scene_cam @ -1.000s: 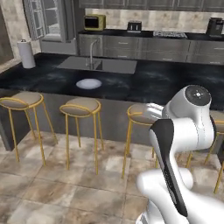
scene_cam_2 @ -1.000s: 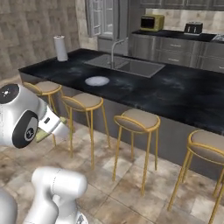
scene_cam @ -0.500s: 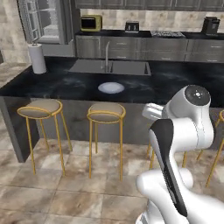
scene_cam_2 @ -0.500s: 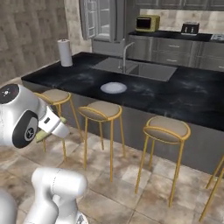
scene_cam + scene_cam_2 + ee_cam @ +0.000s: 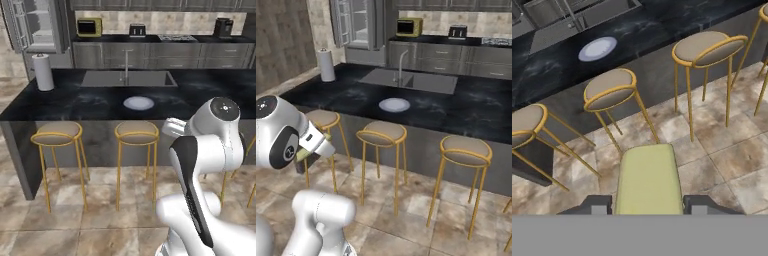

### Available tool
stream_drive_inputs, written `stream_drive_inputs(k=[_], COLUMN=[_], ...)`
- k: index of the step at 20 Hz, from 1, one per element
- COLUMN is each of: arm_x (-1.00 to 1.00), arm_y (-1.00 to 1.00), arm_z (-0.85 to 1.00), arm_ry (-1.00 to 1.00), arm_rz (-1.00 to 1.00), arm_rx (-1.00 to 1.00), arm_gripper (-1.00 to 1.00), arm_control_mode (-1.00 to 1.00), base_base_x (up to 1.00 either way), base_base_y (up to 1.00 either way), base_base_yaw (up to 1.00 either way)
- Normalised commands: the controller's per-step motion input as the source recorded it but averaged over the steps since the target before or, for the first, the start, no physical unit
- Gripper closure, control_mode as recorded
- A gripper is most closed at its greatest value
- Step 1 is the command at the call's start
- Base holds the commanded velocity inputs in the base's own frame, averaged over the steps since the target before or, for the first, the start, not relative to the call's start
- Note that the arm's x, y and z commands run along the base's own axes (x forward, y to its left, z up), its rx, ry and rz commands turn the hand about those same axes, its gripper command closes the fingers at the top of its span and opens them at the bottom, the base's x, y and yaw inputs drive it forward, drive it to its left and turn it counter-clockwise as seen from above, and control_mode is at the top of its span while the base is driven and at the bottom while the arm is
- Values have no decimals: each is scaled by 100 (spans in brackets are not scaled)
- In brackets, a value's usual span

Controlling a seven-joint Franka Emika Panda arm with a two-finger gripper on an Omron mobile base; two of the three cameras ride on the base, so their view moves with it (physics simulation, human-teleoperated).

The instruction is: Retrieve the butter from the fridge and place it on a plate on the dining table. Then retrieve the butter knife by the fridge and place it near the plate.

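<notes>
Left to right: a paper towel roll stands at the left end of the black marble surface; the sink is set into it, and the bare plate lies in front of the sink, above two gold-legged stools. The hand is closed on the butter, the pale yellow block clamped between both fingertips over the tiled floor, short of the surface.

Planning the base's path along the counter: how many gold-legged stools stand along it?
3 clearly visible in the right base view, all on the near side of the dining table: left stool, middle stool below the plate, right stool. More may stand beyond the frame's right edge.
</notes>
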Motion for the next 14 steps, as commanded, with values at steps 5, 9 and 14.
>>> stream_drive_inputs(k=[5, 9, 14], arm_x=[0, 0, 0], arm_y=[0, 0, 0], arm_z=[0, 0, 0], arm_ry=[0, 0, 0], arm_rz=[0, 0, 0], arm_rx=[0, 0, 0], arm_gripper=[100, 100, 100], arm_control_mode=[100, 100, 100], base_base_x=[47, 61, 63], base_base_y=[53, 21, 0], base_base_yaw=[-23, -18, -12])
